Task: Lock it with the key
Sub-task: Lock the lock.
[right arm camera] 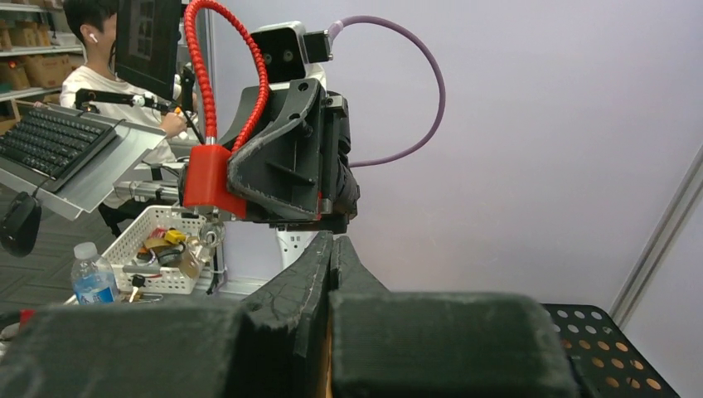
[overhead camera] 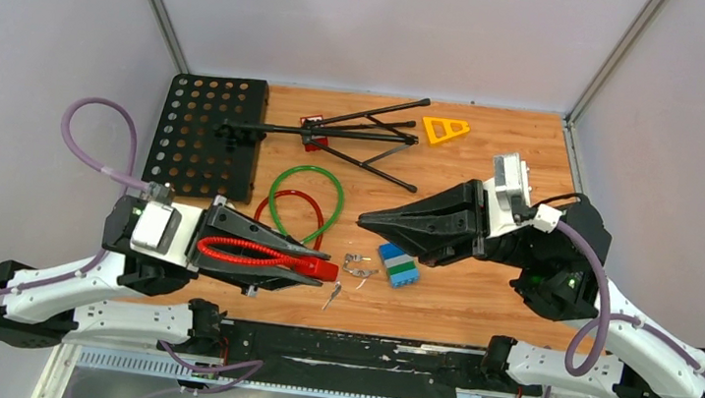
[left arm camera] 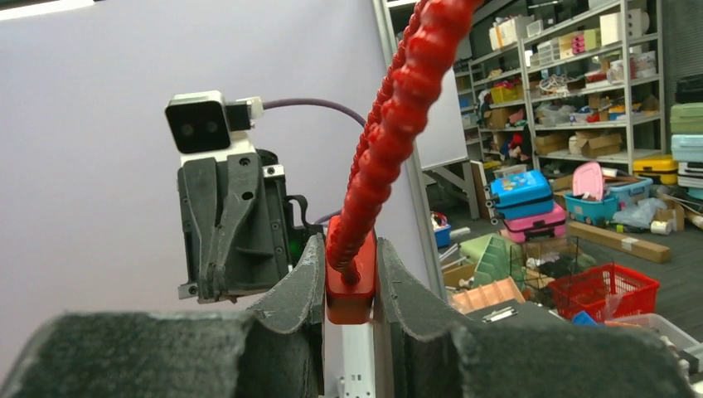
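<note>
Top external: left tool pinches the red lock by its body above the bench, key end presented to the right tool — pressed together, empty, aimed at it. Keys dangle there — probably so the right can reach and turn one.

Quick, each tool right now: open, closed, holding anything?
Left tool: closed on the red cable lock.
Right tool: closed, holding nothing.

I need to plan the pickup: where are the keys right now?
In the top view the keys lie on the table near its middle, between the red lock and the coloured block.
</note>
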Robot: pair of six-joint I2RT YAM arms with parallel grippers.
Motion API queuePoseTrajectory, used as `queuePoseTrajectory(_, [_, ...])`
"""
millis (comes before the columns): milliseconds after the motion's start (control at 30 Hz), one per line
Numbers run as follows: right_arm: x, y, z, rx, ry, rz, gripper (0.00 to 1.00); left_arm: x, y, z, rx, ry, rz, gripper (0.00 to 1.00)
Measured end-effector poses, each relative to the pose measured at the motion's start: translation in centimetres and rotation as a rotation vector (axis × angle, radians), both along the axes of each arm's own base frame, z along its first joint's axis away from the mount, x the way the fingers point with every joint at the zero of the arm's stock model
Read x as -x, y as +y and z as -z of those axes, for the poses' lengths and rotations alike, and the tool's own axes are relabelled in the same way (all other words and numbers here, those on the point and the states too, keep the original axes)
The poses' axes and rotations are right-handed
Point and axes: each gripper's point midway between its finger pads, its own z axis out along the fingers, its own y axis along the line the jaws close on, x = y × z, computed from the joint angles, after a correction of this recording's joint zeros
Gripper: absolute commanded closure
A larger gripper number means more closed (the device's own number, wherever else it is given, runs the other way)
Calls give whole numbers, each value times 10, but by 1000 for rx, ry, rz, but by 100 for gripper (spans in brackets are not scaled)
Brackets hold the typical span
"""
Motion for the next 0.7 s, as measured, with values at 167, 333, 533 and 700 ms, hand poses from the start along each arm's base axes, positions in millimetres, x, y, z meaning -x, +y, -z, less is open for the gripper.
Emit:
queuePoseTrajectory(167, [0, -1, -2, -8, 28, -6, 77, 2, -2, 7, -21, -4, 14, 100])
queuePoseTrajectory(333, [0, 0, -1, -3, 6, -3, 63, 1, -2, 10, -28, 1, 8, 100])
queuePoseTrajectory(533, [7, 0, 11, 21, -84, -24, 53, -6, 1, 14, -21, 26, -33, 100])
queuePoseTrajectory(700, [15, -1, 19, 32, -131, -55, 50, -14, -1, 17, -16, 43, -74, 100])
